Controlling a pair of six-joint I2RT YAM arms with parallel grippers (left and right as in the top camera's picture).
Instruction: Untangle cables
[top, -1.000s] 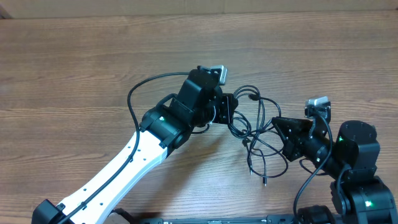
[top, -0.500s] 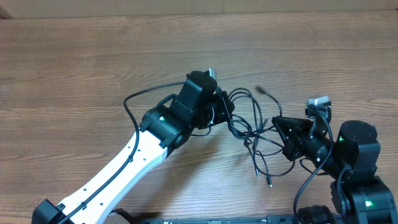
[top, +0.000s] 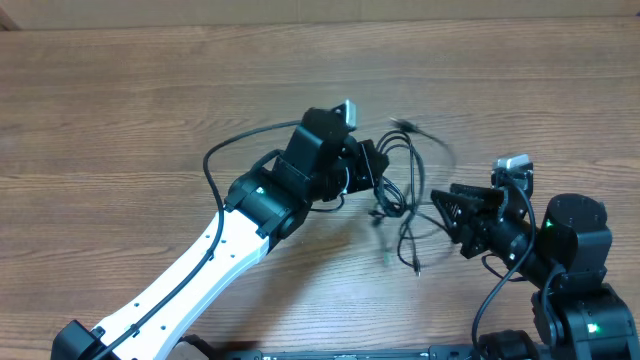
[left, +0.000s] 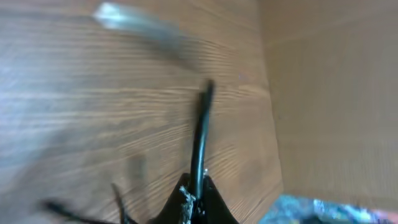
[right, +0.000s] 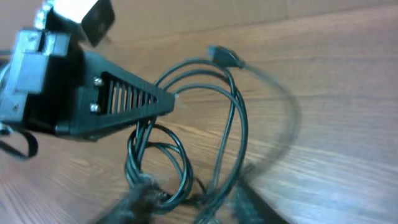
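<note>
- The left claw (top: 377, 166) is seen pressed shut on the cables (top: 408, 185), above the middle of the wooden worktop (top: 150, 100).
- In the left wrist view, one black strand (left: 200, 137) is pinched between the closed fingertips (left: 186, 202) and runs away from them over the wood.
- In the right wrist view, the same claw (right: 169, 99) is shown tapered to a point, with several looped strands (right: 231, 124) held at its tip and hanging below it.
- The bundle is found between the two arms, just beside the left claw and a little apart from the right claw (top: 442, 204).
- A plug end (top: 403, 125) is seen at the top of the loops, blurred overhead but clearer from the right wrist (right: 221, 55).
- Loose ends (top: 414, 262) trail down toward the near edge of the worktop.
- The right claw is held partly open, its fingers (right: 140, 199) blurred and spread; nothing is gripped by it.
</note>
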